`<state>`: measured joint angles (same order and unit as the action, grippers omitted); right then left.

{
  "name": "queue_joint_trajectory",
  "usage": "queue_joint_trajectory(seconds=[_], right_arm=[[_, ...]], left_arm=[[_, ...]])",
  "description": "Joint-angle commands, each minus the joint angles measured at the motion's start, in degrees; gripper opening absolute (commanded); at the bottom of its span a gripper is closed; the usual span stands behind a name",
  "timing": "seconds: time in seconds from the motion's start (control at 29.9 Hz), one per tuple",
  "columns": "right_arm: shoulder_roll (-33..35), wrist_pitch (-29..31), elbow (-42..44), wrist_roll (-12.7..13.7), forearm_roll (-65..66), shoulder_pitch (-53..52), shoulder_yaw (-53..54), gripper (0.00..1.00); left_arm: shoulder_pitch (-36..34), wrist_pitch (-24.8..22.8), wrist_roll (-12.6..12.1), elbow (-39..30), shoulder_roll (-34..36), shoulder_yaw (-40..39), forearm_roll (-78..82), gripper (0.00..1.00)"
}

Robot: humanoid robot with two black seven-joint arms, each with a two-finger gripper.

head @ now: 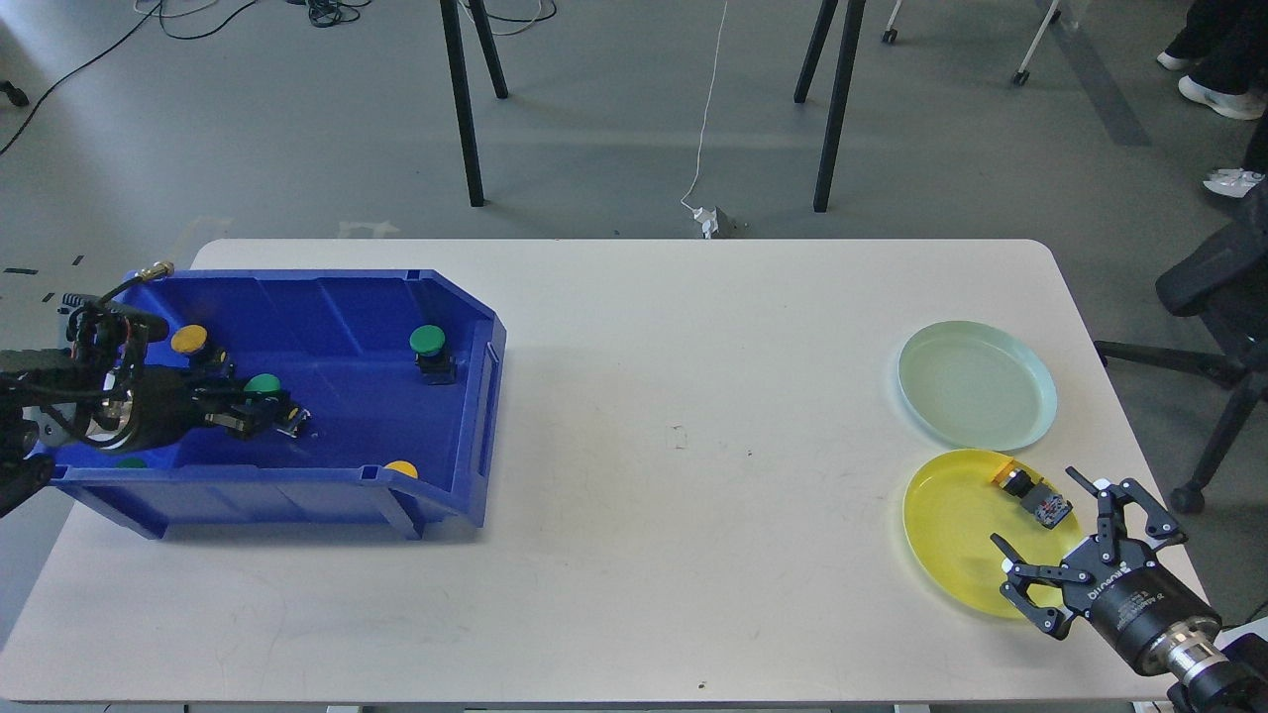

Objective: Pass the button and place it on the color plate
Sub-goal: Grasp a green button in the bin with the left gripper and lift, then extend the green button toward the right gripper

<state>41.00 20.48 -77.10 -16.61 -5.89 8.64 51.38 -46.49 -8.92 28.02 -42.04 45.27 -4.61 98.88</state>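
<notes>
A yellow-capped button [1030,494] lies on its side at the right rim of the yellow plate [951,535]. My right gripper [1033,508] is open and empty just in front of it, over the plate's near right edge. My left gripper [267,414] is inside the blue bin [466,436] at the left, its fingers closed on a green-capped button [263,383]. Other buttons in the bin are a yellow one [189,339], a green one [428,343], a yellow one [401,467] and a green one [130,461], half hidden.
A pale green plate [976,386] sits just behind the yellow plate. The white table [684,436] lies between bin and plates. A black chair [1218,297] stands beyond the table's right edge, and stand legs behind its far edge.
</notes>
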Motion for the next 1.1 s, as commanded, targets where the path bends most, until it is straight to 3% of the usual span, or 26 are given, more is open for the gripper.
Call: queue_joint_trajectory(seconds=[0.0,0.17,0.3,0.47,0.57,0.7,0.94,1.07], right_arm=[[2.1,0.0,-5.2,0.0,0.8,-0.1,2.7,1.0],[3.7,-0.2,-10.8,0.5,12.5,-9.8,3.3,1.0],[3.8,0.8,-11.8,3.8,19.3,-20.5,1.1,1.0],[3.2,4.5,-6.6,6.5,7.9,-45.6,-24.2,1.0],[-1.8,7.4,-1.3,8.0,0.9,-56.1,-34.3,1.0],[-11.1,7.5,4.7,11.2,-4.9,-57.1,-34.9,1.0],[-21.6,7.5,14.3,12.4,-10.8,-56.7,-34.2,1.0],[-24.3,7.5,17.5,12.7,-13.0,-56.9,-33.8,1.0]], left_arm=[[-0.6,-0.6,0.0,-8.2,4.7,-4.8,-5.4,0.03],[-0.6,-7.2,0.0,-28.7,12.4,-14.3,-26.1,0.05],[-0.5,-8.2,0.0,-35.4,7.1,-18.9,-38.3,0.04],[-0.6,-7.8,0.0,-28.0,-7.4,-19.5,-44.0,0.04],[0.0,-7.5,0.0,-23.7,-12.6,-19.4,-43.8,0.04],[0.3,-7.4,0.0,-23.3,-13.4,-19.5,-43.9,0.04],[0.3,-7.4,0.0,-23.3,-13.4,-19.4,-43.6,0.05],[0.3,-7.4,0.0,-23.3,-13.4,-19.4,-43.5,0.05]])
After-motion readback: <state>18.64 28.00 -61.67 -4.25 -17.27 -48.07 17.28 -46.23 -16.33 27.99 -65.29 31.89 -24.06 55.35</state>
